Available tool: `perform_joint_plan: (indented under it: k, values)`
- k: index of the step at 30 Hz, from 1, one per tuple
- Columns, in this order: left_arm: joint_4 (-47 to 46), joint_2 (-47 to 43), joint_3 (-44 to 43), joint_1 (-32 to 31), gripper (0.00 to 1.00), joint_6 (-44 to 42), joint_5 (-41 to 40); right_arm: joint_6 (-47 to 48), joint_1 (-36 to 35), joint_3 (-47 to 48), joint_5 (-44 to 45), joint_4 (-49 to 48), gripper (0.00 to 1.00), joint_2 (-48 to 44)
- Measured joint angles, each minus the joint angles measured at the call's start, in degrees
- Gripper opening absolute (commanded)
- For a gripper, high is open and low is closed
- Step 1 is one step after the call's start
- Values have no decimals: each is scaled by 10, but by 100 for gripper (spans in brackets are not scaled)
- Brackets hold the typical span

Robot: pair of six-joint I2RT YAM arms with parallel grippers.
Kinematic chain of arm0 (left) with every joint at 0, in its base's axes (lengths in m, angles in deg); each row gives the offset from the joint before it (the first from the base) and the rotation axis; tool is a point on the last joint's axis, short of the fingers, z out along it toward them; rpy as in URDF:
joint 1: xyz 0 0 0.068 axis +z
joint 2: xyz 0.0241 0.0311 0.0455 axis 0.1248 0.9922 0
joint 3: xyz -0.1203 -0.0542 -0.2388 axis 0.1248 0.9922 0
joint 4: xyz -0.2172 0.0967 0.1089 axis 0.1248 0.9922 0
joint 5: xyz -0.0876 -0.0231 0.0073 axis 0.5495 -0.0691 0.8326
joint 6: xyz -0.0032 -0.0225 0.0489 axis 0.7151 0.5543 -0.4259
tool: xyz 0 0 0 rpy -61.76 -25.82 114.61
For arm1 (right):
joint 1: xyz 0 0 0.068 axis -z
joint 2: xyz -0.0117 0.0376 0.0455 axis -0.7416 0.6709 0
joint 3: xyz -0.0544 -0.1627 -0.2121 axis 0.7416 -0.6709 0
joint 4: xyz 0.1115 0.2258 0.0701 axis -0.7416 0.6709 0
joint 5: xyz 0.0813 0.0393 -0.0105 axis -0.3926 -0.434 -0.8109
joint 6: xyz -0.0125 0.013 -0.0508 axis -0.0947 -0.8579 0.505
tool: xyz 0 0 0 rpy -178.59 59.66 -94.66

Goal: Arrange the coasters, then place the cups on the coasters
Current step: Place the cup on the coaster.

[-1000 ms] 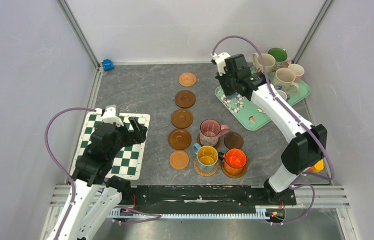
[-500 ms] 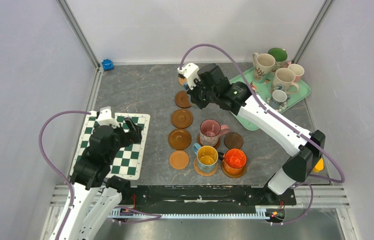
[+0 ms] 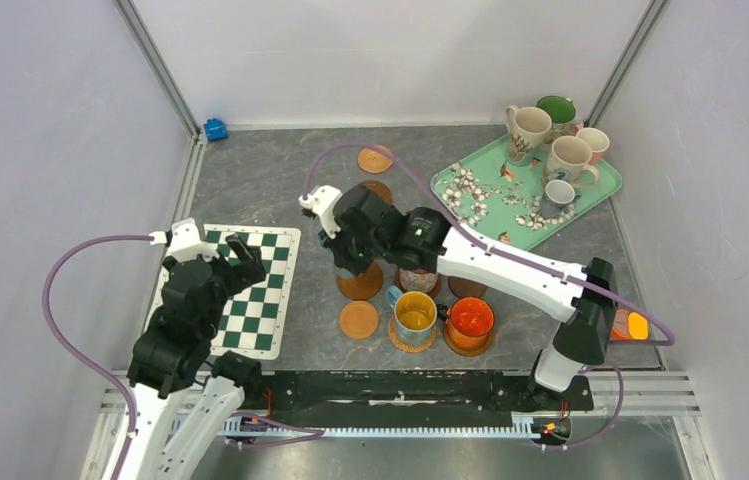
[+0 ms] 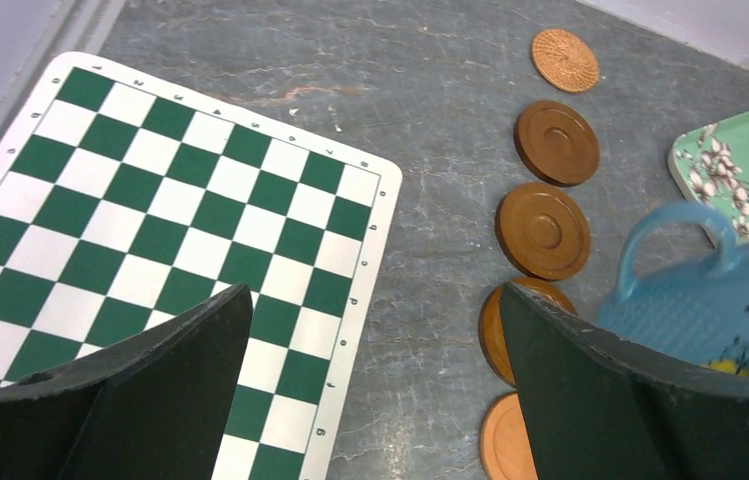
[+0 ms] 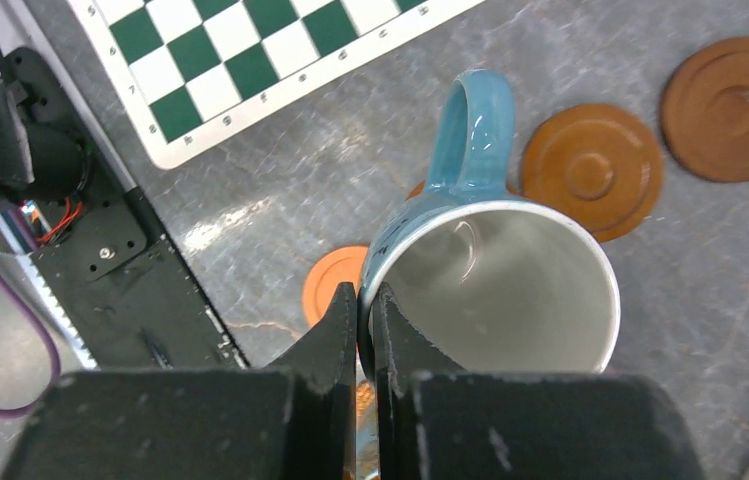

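Swung from the floral tray (image 3: 510, 205) at 2 o'clock, the right tool (image 5: 363, 300) is now held over the coasters (image 3: 359, 319) at the centre of the table (image 3: 270, 180). Only in the right wrist view is it seen clamped on the rim of the light-blue mug (image 5: 495, 285); from above the mug is hidden by the arm. The left tool (image 4: 375, 300) is spread wide over the checkered mat (image 4: 150, 220) at 9 o'clock.

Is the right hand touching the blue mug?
Touching. In the right wrist view, the right hand is pinched shut on the rim of the blue mug, one finger inside the rim and one outside.
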Motion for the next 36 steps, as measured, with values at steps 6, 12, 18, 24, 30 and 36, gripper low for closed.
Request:
perform_joint_plan:
  k: [6,12,18,24,30,36]
  values:
    - [10,-7,-2,0,100,0,-27,-50,-53,-33,20,1,0,19]
    - [13,-8,-4,0,100,0,-37,-92,-75,-50,24,8,0,47]
    - [17,-10,-4,0,100,0,-45,-113,-76,-65,31,14,0,53]
    - [21,-11,-4,0,100,0,-45,-121,-76,-66,35,15,0,70]
    - [21,-12,-4,0,100,0,-45,-122,-77,-67,36,15,0,89]
    - [22,-13,-4,0,100,0,-45,-120,-81,-70,39,15,0,97]
